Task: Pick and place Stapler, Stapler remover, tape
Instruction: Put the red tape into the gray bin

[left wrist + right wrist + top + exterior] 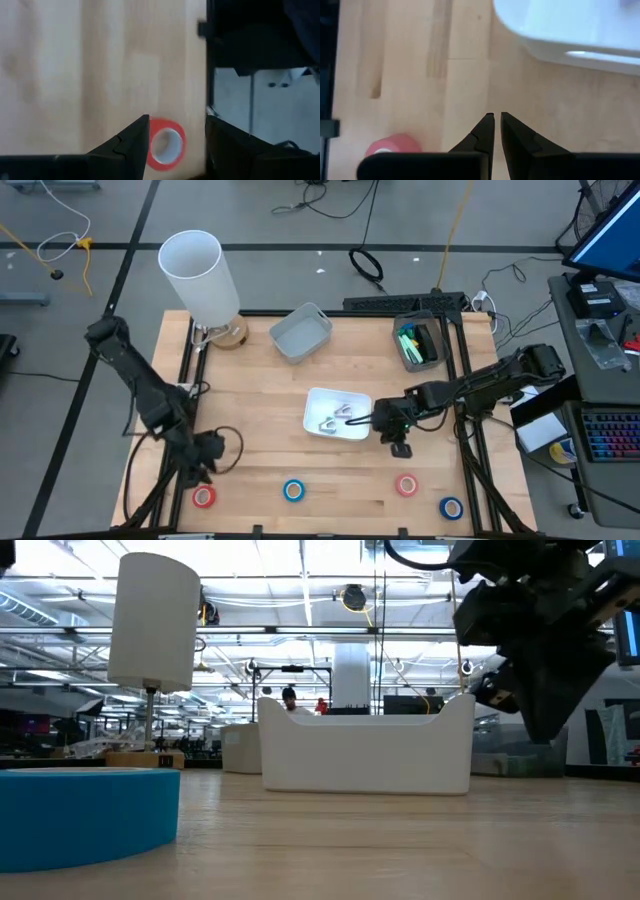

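Observation:
Several tape rolls lie flat along the table's near edge: a red one (204, 497) at the left, a blue one (293, 491), a red one (406, 485) and a blue one (451, 507) at the right. My left gripper (208, 470) hangs open above the left red roll (165, 145), which shows between its fingers without being touched. My right gripper (400, 442) is shut with nothing in it, just right of the white tray (318, 402). Small pale metal pieces (336, 418) lie in that tray. I cannot tell whether they are the stapler or the stapler remover.
A grey bin (300, 332) and a dark bin with green things (417, 343) stand at the back. A lamp with a white shade (198, 275) stands at the back left. Bare wood lies between the tray and the row of rolls. Black frame rails run along the table's sides.

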Tool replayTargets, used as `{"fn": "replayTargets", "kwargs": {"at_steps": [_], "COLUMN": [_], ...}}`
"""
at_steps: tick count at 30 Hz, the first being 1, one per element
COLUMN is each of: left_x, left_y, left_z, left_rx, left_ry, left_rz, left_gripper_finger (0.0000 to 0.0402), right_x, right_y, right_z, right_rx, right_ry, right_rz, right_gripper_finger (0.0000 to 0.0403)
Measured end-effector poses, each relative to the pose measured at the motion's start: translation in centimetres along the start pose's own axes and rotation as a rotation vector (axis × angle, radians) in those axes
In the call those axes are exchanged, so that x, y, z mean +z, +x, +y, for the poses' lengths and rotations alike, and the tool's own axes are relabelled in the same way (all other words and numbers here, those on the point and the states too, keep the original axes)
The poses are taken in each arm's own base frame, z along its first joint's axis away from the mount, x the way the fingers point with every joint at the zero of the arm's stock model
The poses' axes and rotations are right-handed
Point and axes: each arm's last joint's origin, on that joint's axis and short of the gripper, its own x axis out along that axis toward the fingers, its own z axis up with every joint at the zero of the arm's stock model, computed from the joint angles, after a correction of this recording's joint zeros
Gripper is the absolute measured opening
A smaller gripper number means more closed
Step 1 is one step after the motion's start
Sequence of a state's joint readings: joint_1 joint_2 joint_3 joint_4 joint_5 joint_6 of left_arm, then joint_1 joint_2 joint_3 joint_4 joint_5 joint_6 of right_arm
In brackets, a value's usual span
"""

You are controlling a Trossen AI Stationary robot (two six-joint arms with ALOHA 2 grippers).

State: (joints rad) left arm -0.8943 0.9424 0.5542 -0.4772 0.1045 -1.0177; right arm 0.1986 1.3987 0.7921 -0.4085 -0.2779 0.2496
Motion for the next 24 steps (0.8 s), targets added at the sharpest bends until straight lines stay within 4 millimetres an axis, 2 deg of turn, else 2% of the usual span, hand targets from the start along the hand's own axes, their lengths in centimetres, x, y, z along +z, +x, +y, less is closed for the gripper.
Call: {"fn": "replayTargets", "kwargs": {"at_steps": [4,10,15,24], "left_x": [-1.2,-2.4,-2.8,-3.4], "left_y": [1.9,4.3,5.6,7.8], "left_z": [-0.6,-0.4,-0.5,0.5], "left_rx": [0.037,0.126,0.143,0.288], "left_ry": [-0.076,-0.164,-0.162,-0.154], "left_rz": [0.097,0.233,0.252,0.274], "left_gripper_finger": [0.0190,0.0190,0.0191,0.0191], "right_x": [0.1,0.1,0.1,0.4], "right_y": [0.0,0.0,0.0,0.0], "right_z": [-0.1,-0.1,-0.1,0.0], "right_rx": [-0.031,-0.039,-0.038,-0.028], "right_ry": [-0.001,0.019,0.080,0.099], "right_rz": [-0.013,-0.018,-0.019,-0.050], "right_gripper_finger": [0.0022,0.0022,0.0022,0.0022]}}
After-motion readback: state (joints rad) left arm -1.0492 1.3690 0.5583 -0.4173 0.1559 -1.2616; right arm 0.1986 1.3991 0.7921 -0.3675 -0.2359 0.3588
